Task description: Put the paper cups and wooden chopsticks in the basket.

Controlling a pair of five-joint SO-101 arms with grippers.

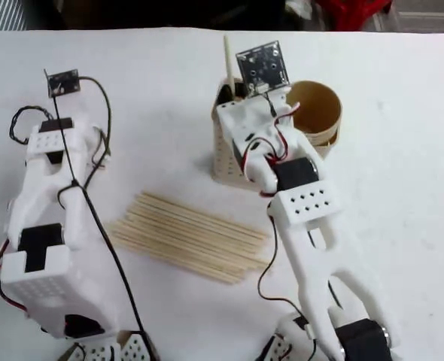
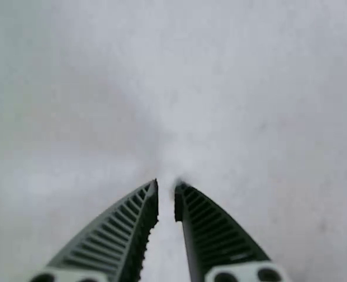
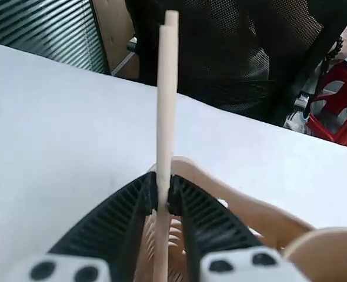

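The room behind holds a black mesh chair (image 3: 250,53) and slatted blinds (image 3: 38,29). The work surface is a white table (image 1: 402,226), matte and flat; loose sticks may roll on it.

Object positions, largest first:
- The basket (image 1: 223,162), cream and perforated, stands upright under the right arm.
- The paper cup (image 1: 316,105) stands upright, mouth up, at the basket's right side. The arm covers the join, so whether it is inside the basket or just beside it cannot be told.
- The pile of wooden chopsticks (image 1: 188,237) lies flat between the two arms, near the basket.

End effectors:
- The right gripper (image 3: 164,197) is clenched on an upright chopstick (image 3: 166,88), low on its length, above the basket.
- The left gripper (image 2: 166,188) hangs over bare table, jaws nearly closed on nothing.

Handling:
- Chopsticks are probably light, stiff and smooth. Pinch near mid-length to limit swing.
- The cup is likely light and easily crushed. Grip the rim wall gently.
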